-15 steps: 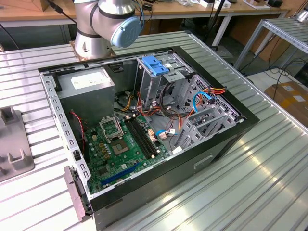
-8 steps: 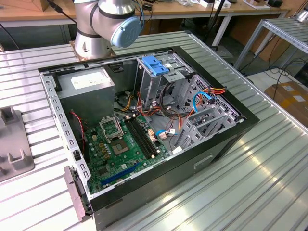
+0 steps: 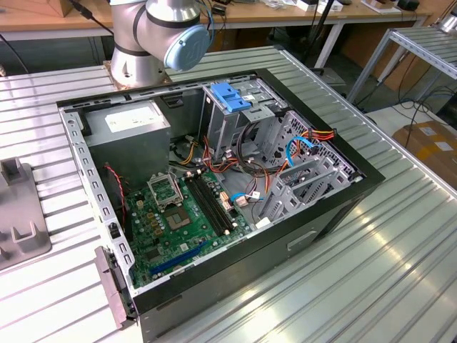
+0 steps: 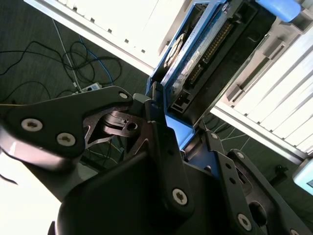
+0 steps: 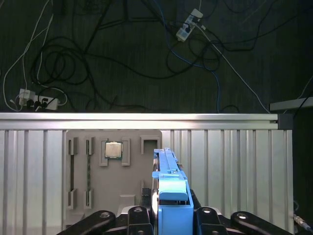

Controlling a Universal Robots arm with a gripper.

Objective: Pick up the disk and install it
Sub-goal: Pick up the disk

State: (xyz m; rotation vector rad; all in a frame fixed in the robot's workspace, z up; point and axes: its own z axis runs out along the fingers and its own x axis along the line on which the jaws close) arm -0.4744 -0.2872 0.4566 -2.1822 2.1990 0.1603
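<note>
Disk (image 5: 166, 171) standing edge-on between the jaws, pinched from both sides, above the ribbed metal table (image 5: 234, 161)

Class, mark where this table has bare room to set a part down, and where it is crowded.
Free: the ribbed metal table on the exterior view's right of the open black computer case, and the strip between case and grey plastic tray. Crowded: inside the case, among coloured cables and grey metal drive cages. The tool grips the blue-railed grey disk.

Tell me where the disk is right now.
In both wrist views the disk is clamped edge-on in the gripper, with the ribbed table and its grey tray behind it.
</note>
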